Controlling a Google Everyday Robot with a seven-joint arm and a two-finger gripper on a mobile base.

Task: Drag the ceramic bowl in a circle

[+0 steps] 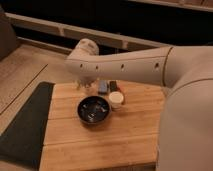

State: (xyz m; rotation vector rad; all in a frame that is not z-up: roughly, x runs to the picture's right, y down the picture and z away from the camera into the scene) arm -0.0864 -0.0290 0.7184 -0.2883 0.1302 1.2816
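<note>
The ceramic bowl (93, 110) is round, shallow and glossy black with pale flecks inside. It sits on the wooden table (100, 145), left of centre. My gripper (87, 86) hangs from the white arm (125, 64) just behind the bowl's far rim, above the table and apart from the bowl. The bowl's whole inside shows.
A small white cup (116, 99) stands right next to the bowl on its right. A blue object (103, 87) and a dark object (113, 86) stand behind it. A dark mat (22, 125) lies left of the table. My white body fills the right side.
</note>
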